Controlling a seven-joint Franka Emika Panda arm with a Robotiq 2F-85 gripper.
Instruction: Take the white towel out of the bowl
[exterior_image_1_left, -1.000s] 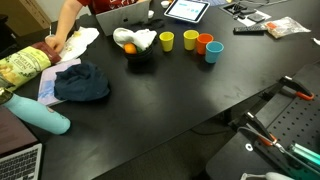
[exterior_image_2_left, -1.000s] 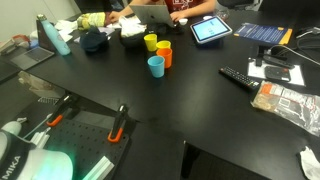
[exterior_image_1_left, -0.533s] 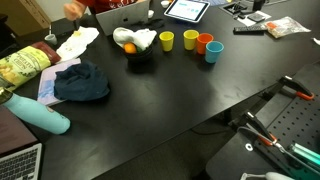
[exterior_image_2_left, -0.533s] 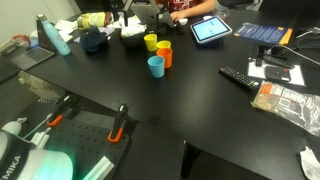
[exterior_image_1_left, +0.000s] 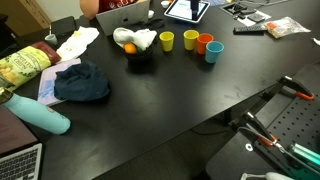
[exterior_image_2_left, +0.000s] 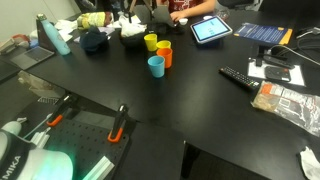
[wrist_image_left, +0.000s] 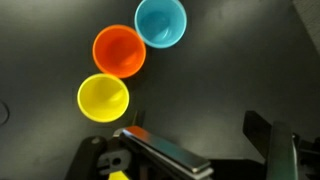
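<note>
The white towel (exterior_image_1_left: 141, 38) lies bunched in a dark bowl (exterior_image_1_left: 140, 58) at the far side of the black table, with an orange object (exterior_image_1_left: 129, 47) beside it in the bowl. Towel (exterior_image_2_left: 130, 29) and bowl (exterior_image_2_left: 132, 38) also show in the second exterior view. They are out of the wrist view. My gripper (wrist_image_left: 225, 152) is open and empty, hanging over bare black table next to the yellow (wrist_image_left: 103, 97), orange (wrist_image_left: 119, 51) and blue (wrist_image_left: 160, 22) cups. Part of the arm shows in the second exterior view.
Coloured cups (exterior_image_1_left: 204, 44) stand next to the bowl. A dark blue cloth (exterior_image_1_left: 82, 82), a teal bottle (exterior_image_1_left: 42, 116), a snack bag (exterior_image_1_left: 22, 66) and a white cloth (exterior_image_1_left: 78, 41) lie nearby. A laptop (exterior_image_1_left: 125, 12), a tablet (exterior_image_1_left: 187, 10) and a remote (exterior_image_1_left: 250, 30) are at the back.
A person's arm that reached onto the table near the white cloth has pulled back. The bowl, towel and cups have not moved.
</note>
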